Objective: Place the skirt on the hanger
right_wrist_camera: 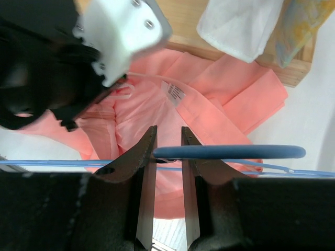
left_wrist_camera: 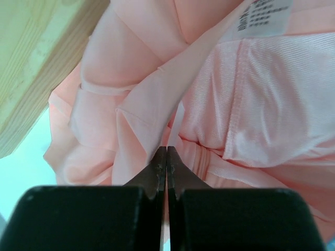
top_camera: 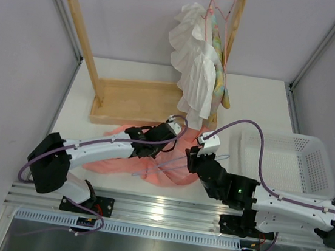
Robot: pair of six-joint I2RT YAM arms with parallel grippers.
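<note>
The salmon-pink skirt (top_camera: 117, 163) lies crumpled on the table in front of the wooden rack. Its white label (left_wrist_camera: 264, 13) shows inside the waistband. My left gripper (left_wrist_camera: 166, 150) is shut, its tips over a fold of the skirt (left_wrist_camera: 141, 112) near the waistband; from above it (top_camera: 159, 154) sits over the skirt's middle. My right gripper (right_wrist_camera: 168, 132) is shut on the neck of the light-blue hanger (right_wrist_camera: 230, 152), held well above the skirt (right_wrist_camera: 209, 110), with the thin wire arms running off to both sides. In the top view this gripper (top_camera: 190, 162) is at the skirt's right edge.
A wooden clothes rack (top_camera: 133, 106) stands behind the skirt. A white ruffled garment (top_camera: 193, 61) and a pastel garment (top_camera: 221, 77) hang from it on pink wire hangers (top_camera: 220, 16). A white perforated basket (top_camera: 292, 159) sits at the right.
</note>
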